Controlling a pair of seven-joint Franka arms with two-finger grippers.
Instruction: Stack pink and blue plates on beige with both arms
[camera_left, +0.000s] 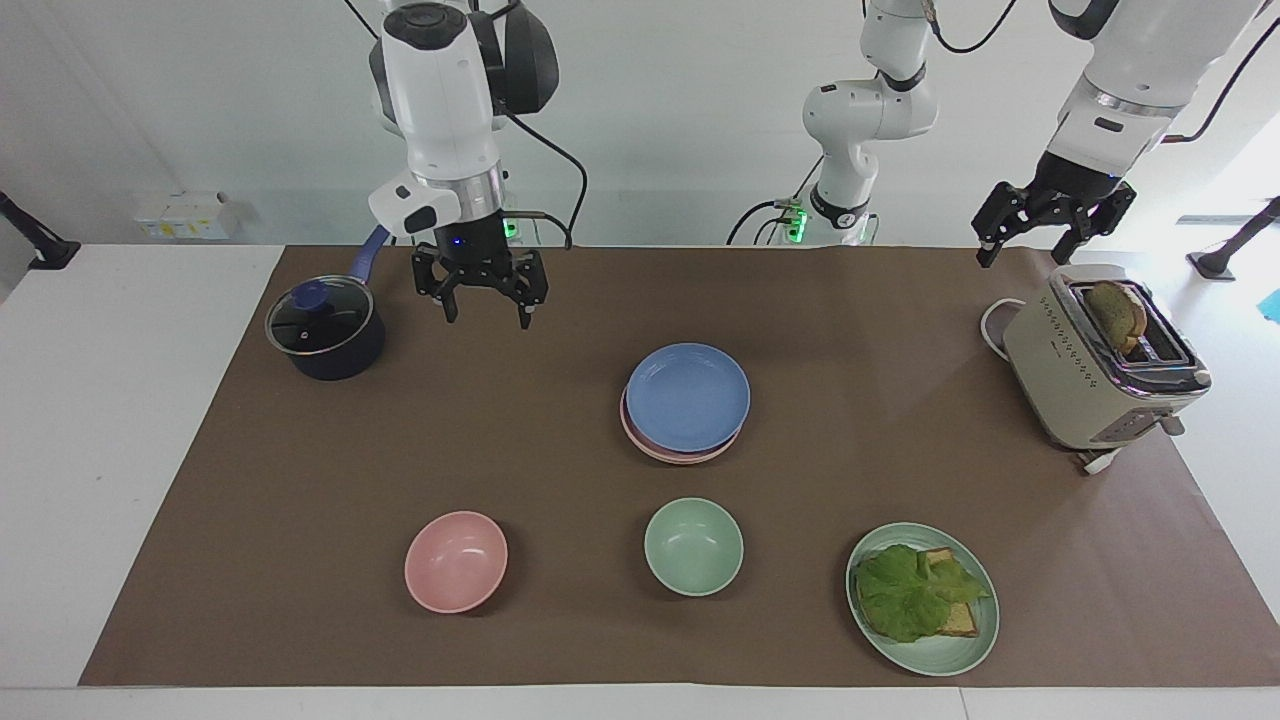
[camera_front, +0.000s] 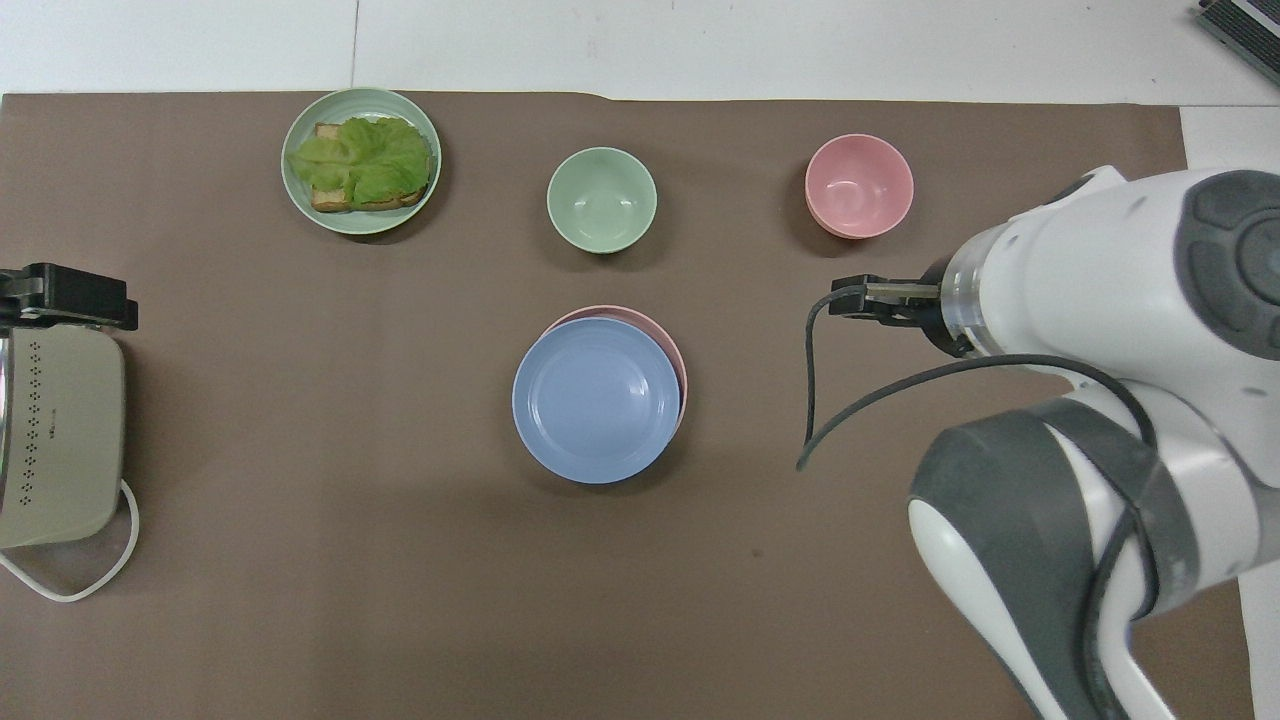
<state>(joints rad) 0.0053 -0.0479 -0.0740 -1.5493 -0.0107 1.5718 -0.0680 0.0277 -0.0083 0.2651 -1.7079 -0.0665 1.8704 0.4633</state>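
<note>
The blue plate (camera_left: 688, 395) (camera_front: 596, 400) lies on top of the pink plate (camera_left: 662, 450) (camera_front: 660, 325) in the middle of the mat; only the pink one's rim shows. The beige plate is hidden from view. My right gripper (camera_left: 483, 300) (camera_front: 842, 300) hangs open and empty above the mat, between the stack and the pot, well apart from the plates. My left gripper (camera_left: 1030, 245) (camera_front: 62, 298) waits open and empty over the toaster at the left arm's end.
A lidded dark pot (camera_left: 325, 330) stands near the right arm's base. A pink bowl (camera_left: 456, 560) (camera_front: 859, 186), a green bowl (camera_left: 693, 546) (camera_front: 601, 199) and a green plate with lettuce and bread (camera_left: 922, 598) (camera_front: 361, 160) lie farther out. The toaster (camera_left: 1100, 360) (camera_front: 55, 440) holds bread.
</note>
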